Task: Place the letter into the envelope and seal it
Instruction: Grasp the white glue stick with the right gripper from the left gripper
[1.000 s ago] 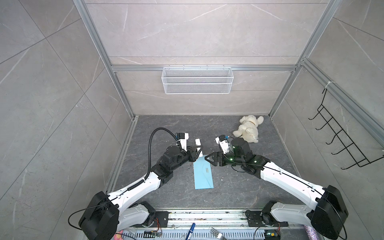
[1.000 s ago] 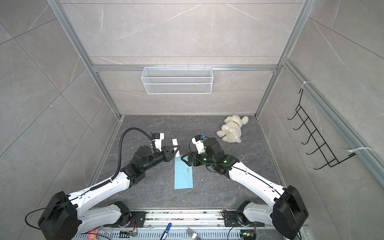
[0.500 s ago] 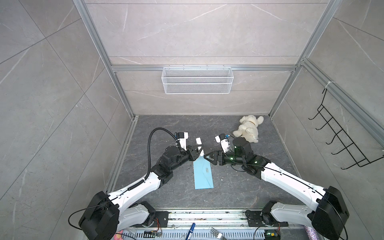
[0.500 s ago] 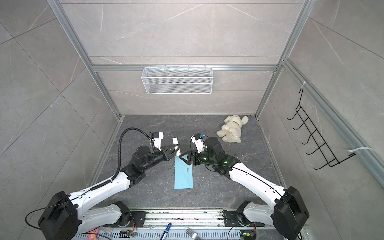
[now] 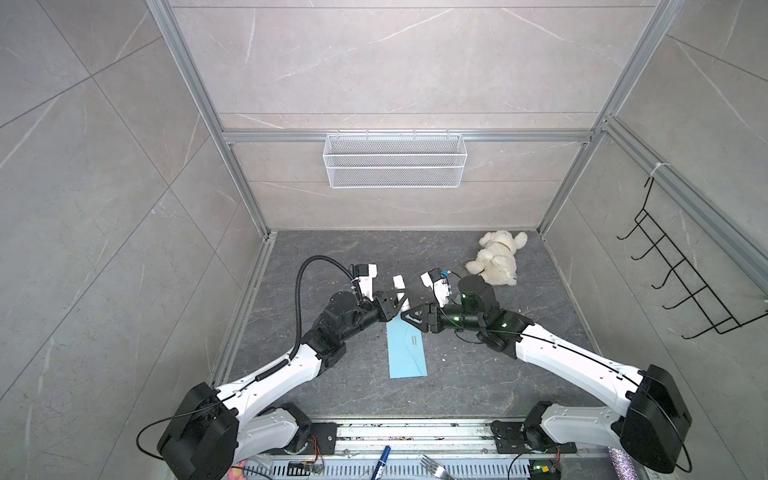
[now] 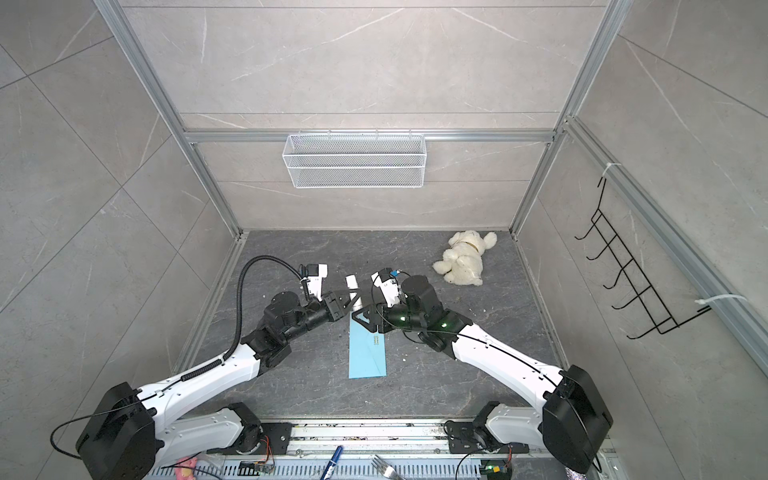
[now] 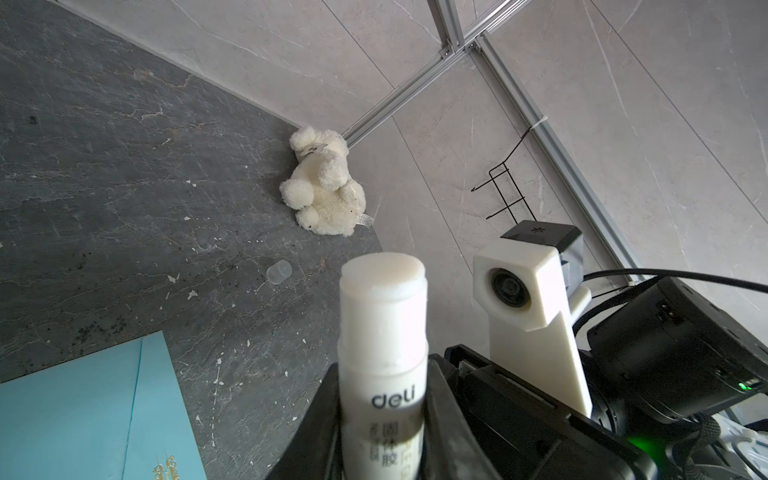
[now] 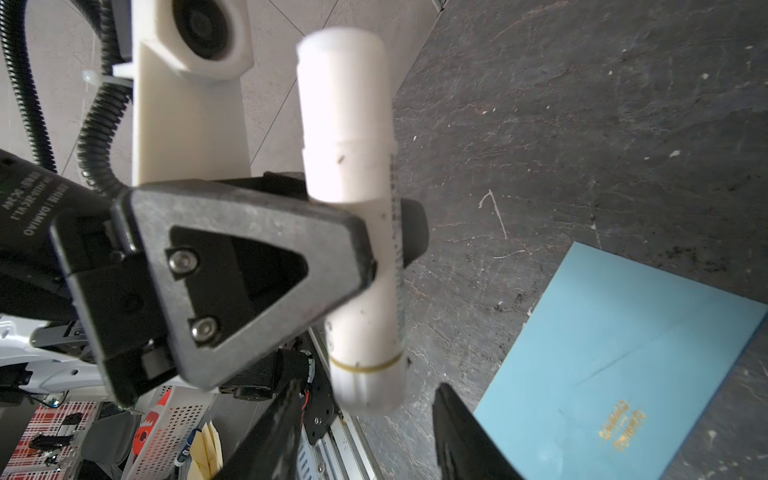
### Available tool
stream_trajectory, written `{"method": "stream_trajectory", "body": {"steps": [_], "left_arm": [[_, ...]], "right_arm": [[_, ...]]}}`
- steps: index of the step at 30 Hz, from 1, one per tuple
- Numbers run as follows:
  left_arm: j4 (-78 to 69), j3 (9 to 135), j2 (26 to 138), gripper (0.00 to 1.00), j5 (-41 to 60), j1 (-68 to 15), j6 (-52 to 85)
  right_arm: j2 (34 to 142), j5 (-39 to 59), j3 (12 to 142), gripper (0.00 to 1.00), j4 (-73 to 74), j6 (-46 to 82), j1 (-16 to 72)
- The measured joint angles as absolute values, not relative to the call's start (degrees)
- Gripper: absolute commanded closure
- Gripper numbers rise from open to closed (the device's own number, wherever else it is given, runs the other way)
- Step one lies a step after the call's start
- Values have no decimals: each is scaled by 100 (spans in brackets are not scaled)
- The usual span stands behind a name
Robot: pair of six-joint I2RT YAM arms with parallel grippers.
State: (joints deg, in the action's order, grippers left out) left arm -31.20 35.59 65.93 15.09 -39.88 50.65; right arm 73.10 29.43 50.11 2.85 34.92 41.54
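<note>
Light blue envelope (image 5: 407, 353) flat on the dark surface (image 5: 478, 382), far end hidden under the left fingers (image 5: 397, 305), these clamped on an uncapped white glue stick (image 7: 382, 332), right fingers (image 5: 413, 320) part-open, flanking the stick's base, contact unclear, plush toy (image 5: 496, 259) far back.

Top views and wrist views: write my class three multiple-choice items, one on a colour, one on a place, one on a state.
1. The envelope is: A tan, B light blue, C white.
2. The plush toy lies on the floor: A touching the envelope, B at the near left edge, C by the far right corner.
3. The glue stick in the left gripper is: A uncapped, B capped, C snapped in two.
Key: B, blue in every view; C, both top views show it there; A, bare glue shows at its tip.
</note>
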Motion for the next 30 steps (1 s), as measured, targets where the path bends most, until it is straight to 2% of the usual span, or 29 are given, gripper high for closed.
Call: {"method": "stream_trajectory", "body": {"steps": [16, 30], "left_arm": [[-3183, 3533, 6565, 100, 1535, -3988, 5170], [-3199, 3496, 6565, 100, 1500, -3975, 5186]], "right_arm": [[7522, 2851, 5137, 73, 458, 3457, 4222], [7568, 2746, 5203, 87, 344, 3293, 4250]]}}
